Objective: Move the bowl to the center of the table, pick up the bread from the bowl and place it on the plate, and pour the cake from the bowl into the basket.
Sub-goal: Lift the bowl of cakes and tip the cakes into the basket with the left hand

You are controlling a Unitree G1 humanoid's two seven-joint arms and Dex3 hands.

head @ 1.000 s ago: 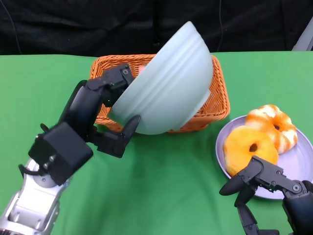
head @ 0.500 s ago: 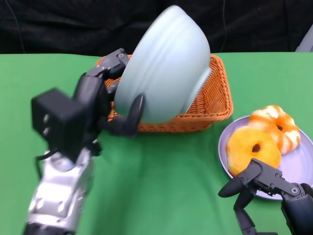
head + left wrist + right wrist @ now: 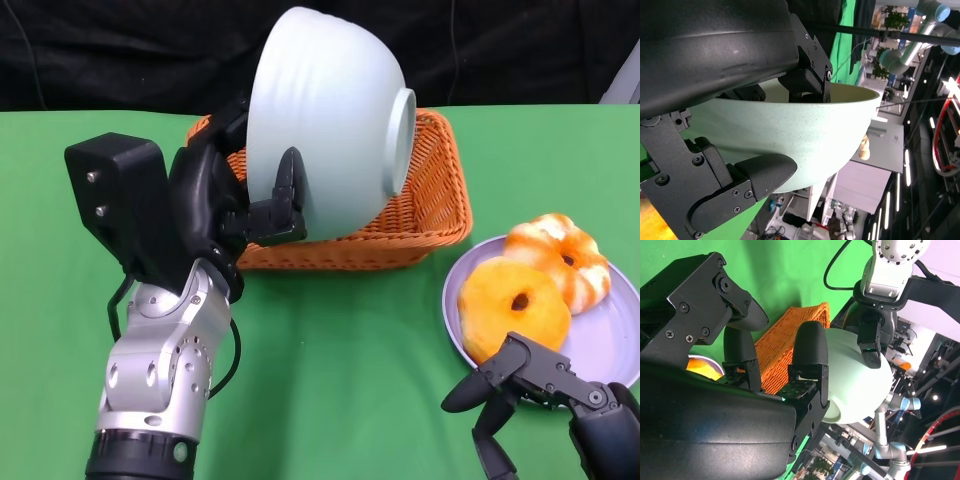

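While tipped (sideways), bowl (image 3: 325, 120) between fingers (image 3: 288, 190).

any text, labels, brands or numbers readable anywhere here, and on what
None can be read.
bowl: plain, no marking.
basket, plate: no label.
left hand, right hand: only screws, no print.
Background room in the wrist views: too small and blurred to read.

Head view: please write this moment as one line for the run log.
left hand: holds bowl tipped over basket | right hand: shut, by plate | plate: two breads
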